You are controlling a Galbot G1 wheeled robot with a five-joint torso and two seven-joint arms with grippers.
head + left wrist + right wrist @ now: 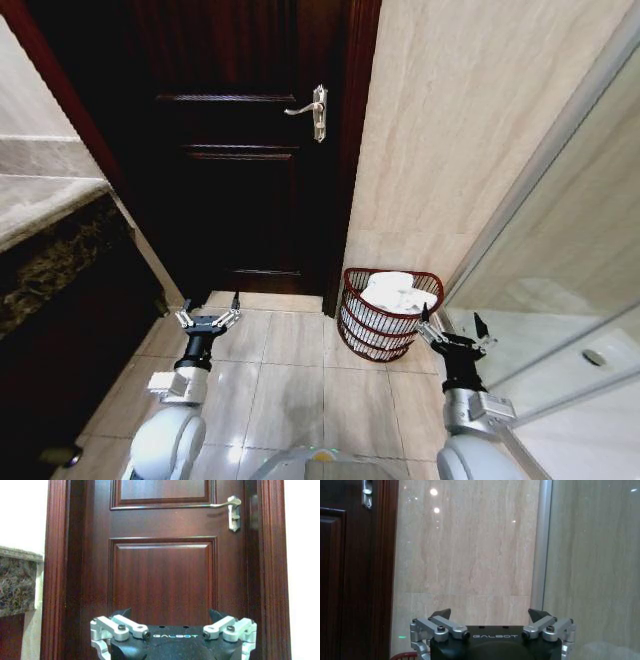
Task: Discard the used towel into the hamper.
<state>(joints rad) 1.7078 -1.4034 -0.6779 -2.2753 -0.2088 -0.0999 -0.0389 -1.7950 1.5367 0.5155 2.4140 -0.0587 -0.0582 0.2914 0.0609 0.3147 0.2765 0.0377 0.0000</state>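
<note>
Standing on the tiled floor against the beige wall, just right of the dark door (240,150), the hamper (385,330) already holds a white towel (393,290) that rises to its rim. Both arms hang low in front of the robot with nothing in them: the left gripper (208,320) hovers over the tiles before the door, fingers spread apart, and the right gripper (456,335) sits just beside the hamper, likewise spread and empty. Judged from how things lie, the discarding looks done; with the towel in the hamper and no cloth in either gripper, little seems left beyond the arms drawing clear.

From the head camera the whole corner reads at once, with a stone counter (50,200) to the left and a glass panel (560,260) to the right. Looking from the left wrist, the left gripper (172,624) faces the door panels squarely, the lever handle (231,510) above it. Seen from the right wrist, the right gripper (490,620) points at the bare wall beside the glass panel's metal edge (540,543), with a sliver of the hamper's red rim (404,656) beside it; the towel itself is hidden there.
</note>
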